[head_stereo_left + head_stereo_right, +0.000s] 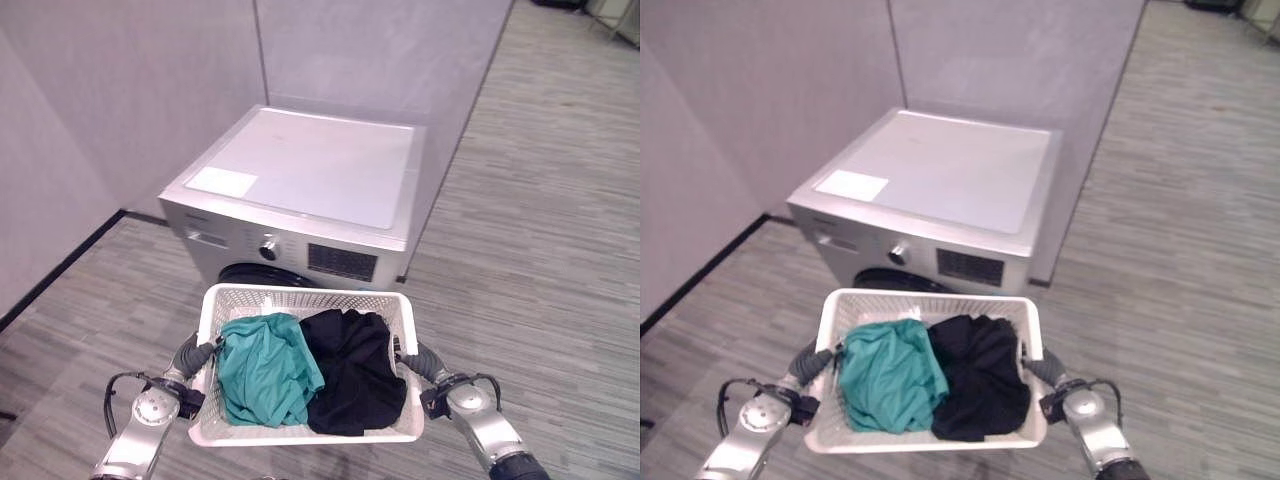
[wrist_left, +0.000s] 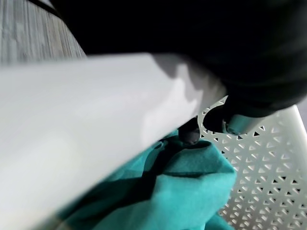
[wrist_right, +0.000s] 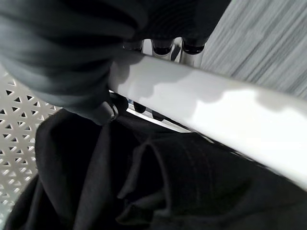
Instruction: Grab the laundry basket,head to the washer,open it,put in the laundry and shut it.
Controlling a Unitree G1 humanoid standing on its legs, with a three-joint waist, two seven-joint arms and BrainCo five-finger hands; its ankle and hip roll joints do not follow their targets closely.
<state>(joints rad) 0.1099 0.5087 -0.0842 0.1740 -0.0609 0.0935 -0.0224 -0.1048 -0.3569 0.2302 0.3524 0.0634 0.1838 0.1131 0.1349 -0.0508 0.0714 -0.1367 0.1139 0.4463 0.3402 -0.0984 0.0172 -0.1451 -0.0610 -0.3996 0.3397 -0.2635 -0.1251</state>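
A white perforated laundry basket (image 1: 300, 293) hangs in the air in front of me, held at its two short sides. A teal garment (image 1: 265, 365) lies in its left half and a black garment (image 1: 355, 372) in its right half. My left hand (image 1: 197, 353) is curled over the left rim (image 2: 96, 124), its dark fingertips (image 2: 230, 122) inside above the teal cloth. Around the right rim (image 3: 216, 105) my right hand (image 1: 418, 358) has its fingers (image 3: 163, 48) wrapped. Just beyond the basket stands the silver front-loading washer (image 1: 310, 165). Its dark round door (image 1: 252, 272) is closed and half hidden by the basket.
Grey partition walls (image 1: 120, 90) stand behind and to the left of the washer. The grey plank floor (image 1: 540, 250) runs open to the right. A control knob (image 1: 268, 249) and a display panel (image 1: 342, 261) sit on the washer's front.
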